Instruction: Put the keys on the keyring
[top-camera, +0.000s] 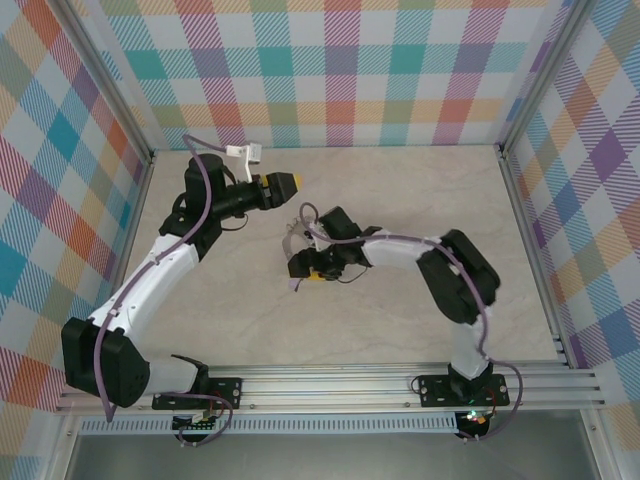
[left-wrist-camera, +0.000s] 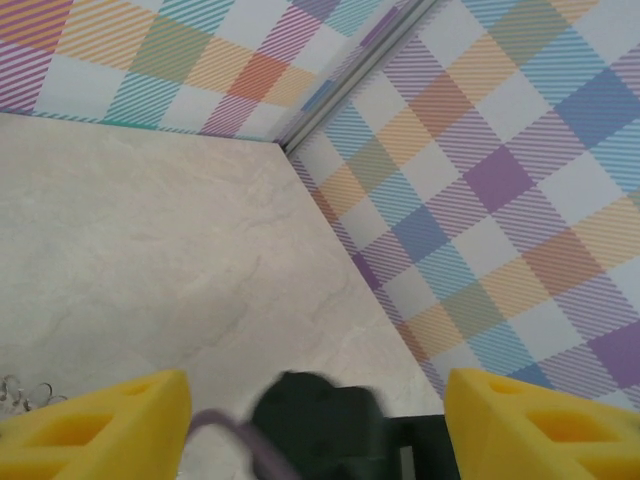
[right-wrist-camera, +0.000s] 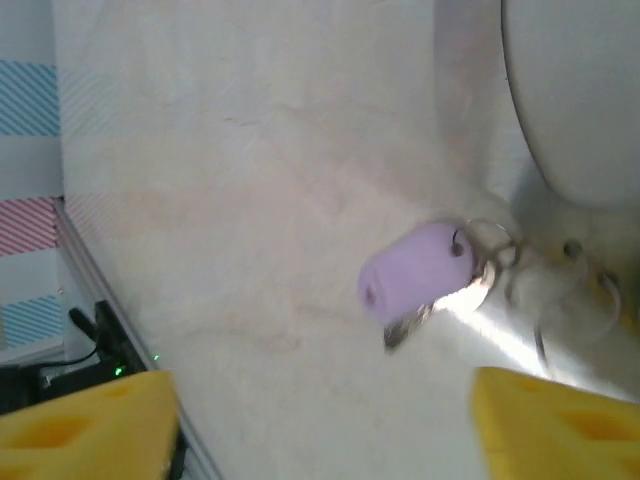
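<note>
Yellow fingertips (right-wrist-camera: 90, 425) of the right gripper (right-wrist-camera: 320, 430) frame the bottom edge of the right wrist view. They are set wide apart, with nothing clamped between them. Beyond the gap, the key (right-wrist-camera: 415, 272) shows as a blurred lilac head against the pale marbled table (right-wrist-camera: 250, 150). Thin silver loops of the keyring (right-wrist-camera: 490, 250) touch its right end; whether the key is threaded on cannot be told.

In the top view, the right gripper (top-camera: 312, 270) sits near the middle of the table, pointing left. The left gripper (top-camera: 283, 184) lies behind it and apart from it, pointing right. In the left wrist view, the left gripper's fingertips (left-wrist-camera: 100, 425) also stand wide apart and hold nothing. They face the far right corner, where the checked walls (left-wrist-camera: 500, 180) meet.
</note>
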